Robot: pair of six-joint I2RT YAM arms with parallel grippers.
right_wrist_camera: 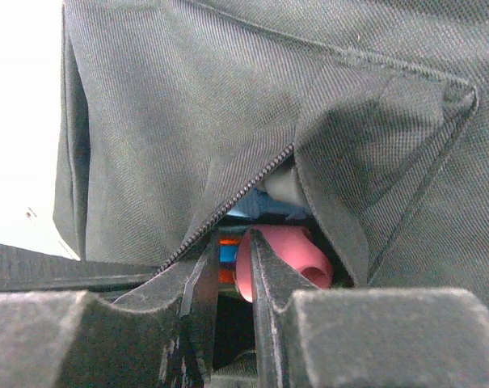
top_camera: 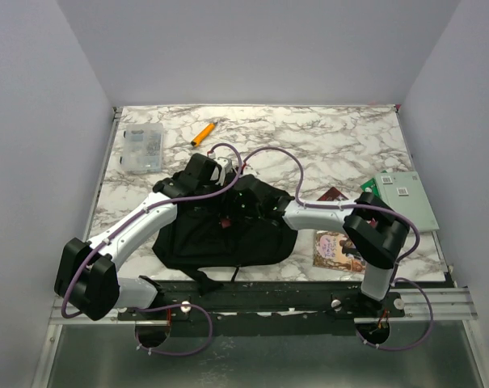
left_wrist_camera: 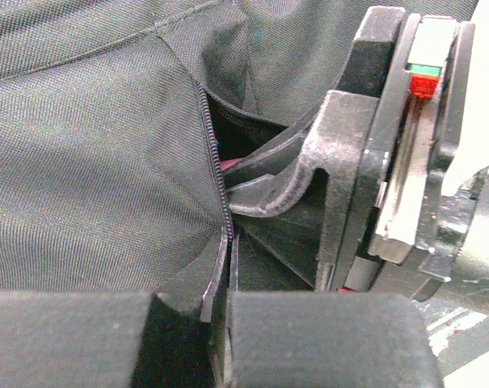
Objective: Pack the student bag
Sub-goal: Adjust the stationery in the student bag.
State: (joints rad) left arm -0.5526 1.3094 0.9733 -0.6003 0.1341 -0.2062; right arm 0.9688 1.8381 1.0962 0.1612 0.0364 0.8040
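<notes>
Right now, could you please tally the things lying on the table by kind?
student bag: 1
clear plastic box: 1
orange marker: 1
flat printed pieces: 3 (green board, illustrated booklet, dark card)
grey-green case: 1
Total: 7

Even bright light, blurred wrist foregrounds
</notes>
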